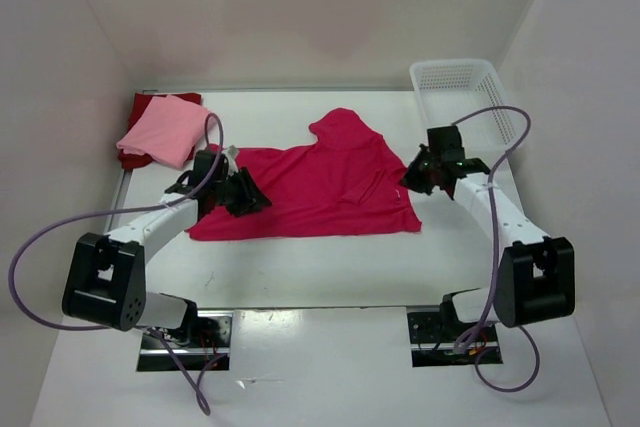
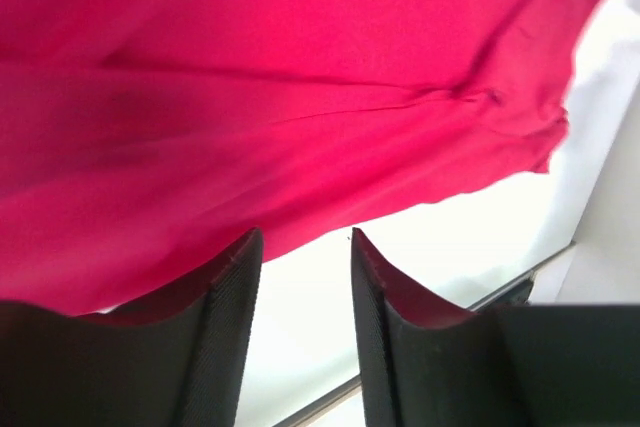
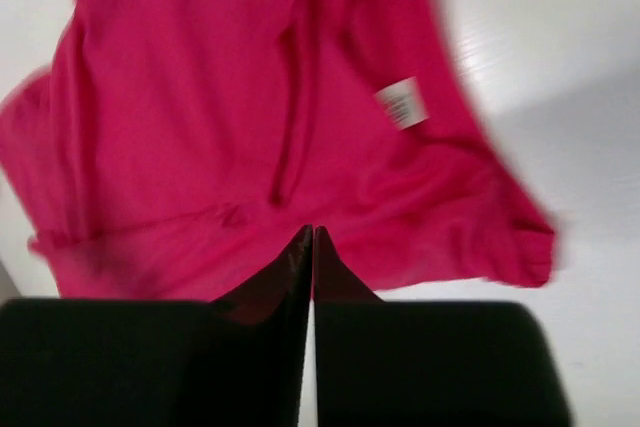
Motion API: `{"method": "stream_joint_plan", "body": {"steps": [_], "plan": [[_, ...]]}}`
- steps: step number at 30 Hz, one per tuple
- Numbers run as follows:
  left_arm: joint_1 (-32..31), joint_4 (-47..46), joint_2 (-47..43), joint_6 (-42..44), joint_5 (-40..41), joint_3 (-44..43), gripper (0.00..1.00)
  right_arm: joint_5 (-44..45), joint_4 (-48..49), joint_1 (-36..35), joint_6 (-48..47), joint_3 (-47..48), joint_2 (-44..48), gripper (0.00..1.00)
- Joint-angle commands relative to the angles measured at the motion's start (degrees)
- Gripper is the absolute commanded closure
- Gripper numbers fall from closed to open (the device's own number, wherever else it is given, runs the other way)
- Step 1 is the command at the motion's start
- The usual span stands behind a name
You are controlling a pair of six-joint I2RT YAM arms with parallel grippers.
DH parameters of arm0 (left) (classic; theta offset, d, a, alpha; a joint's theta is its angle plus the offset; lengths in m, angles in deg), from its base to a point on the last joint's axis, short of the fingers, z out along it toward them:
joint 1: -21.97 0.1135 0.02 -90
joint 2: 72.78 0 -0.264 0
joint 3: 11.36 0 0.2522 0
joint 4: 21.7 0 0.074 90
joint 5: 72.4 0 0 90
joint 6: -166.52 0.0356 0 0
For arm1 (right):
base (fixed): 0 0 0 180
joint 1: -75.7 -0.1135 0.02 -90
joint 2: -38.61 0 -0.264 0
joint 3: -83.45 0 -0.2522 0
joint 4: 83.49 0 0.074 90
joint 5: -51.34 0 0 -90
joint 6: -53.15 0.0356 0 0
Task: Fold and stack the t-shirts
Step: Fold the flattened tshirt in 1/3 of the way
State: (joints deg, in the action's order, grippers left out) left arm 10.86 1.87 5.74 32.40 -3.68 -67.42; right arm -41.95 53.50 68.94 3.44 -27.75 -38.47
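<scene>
The crimson-magenta t-shirt (image 1: pixel 320 187) lies spread on the white table, with one sleeve bunched toward the back. My left gripper (image 1: pixel 250 194) is over the left part of the shirt. In the left wrist view it (image 2: pixel 305 242) is open and empty, its tips at the hem of the shirt (image 2: pixel 300 97), with bare table between the fingers. My right gripper (image 1: pixel 410 175) is at the shirt's right edge. In the right wrist view it (image 3: pixel 312 232) is shut, with no cloth seen between the jaws, over the shirt (image 3: pixel 250 117) near its white label (image 3: pixel 400 102). The light pink t-shirt (image 1: pixel 163 132) lies folded on the dark red t-shirt (image 1: pixel 150 102) at the back left.
A white lattice basket (image 1: pixel 457 82) stands at the back right corner. White walls close in the table on three sides. Bare table (image 1: pixel 320 267) shows in front of the shirt, and the arm cables loop beside both arms.
</scene>
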Motion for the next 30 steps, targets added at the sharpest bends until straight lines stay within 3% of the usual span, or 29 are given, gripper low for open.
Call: {"method": "stream_joint_plan", "body": {"steps": [1,4,5,6,10,14,19,30], "plan": [[-3.29,-0.92,1.45,2.02,-1.05,-3.22,0.56,-7.15,4.36,-5.7,3.38,-0.2,-1.84,1.0],[-6.81,-2.24,5.58,2.02,-1.84,-4.54,0.71,-10.68,9.13,-8.78,4.0,1.1,-8.42,1.0],[-8.12,-2.94,7.24,2.02,-1.23,-4.54,0.71,-10.69,9.13,-10.45,4.0,2.16,-11.83,0.96],[-8.13,-3.47,7.87,2.02,-1.22,-4.54,0.72,-10.69,9.13,-11.07,3.13,4.26,-13.43,0.84],[-8.13,-5.14,11.38,2.02,-0.69,-3.06,0.7,-10.69,10.01,-12.57,3.12,6.47,-18.36,0.52],[-8.13,-5.67,11.39,2.02,-0.61,-2.34,0.64,-9.46,10.53,-13.71,3.65,7.09,-21.97,0.48],[-8.13,-6.2,11.39,1.49,-0.08,-1.82,0.62,-8.84,12.02,-14.33,4.71,6.04,-23.73,0.48],[-8.13,-6.72,12.45,0.96,-0.08,-1.82,0.62,-8.93,10.36,-14.33,2.78,11.92,-28.3,0.87]]}}
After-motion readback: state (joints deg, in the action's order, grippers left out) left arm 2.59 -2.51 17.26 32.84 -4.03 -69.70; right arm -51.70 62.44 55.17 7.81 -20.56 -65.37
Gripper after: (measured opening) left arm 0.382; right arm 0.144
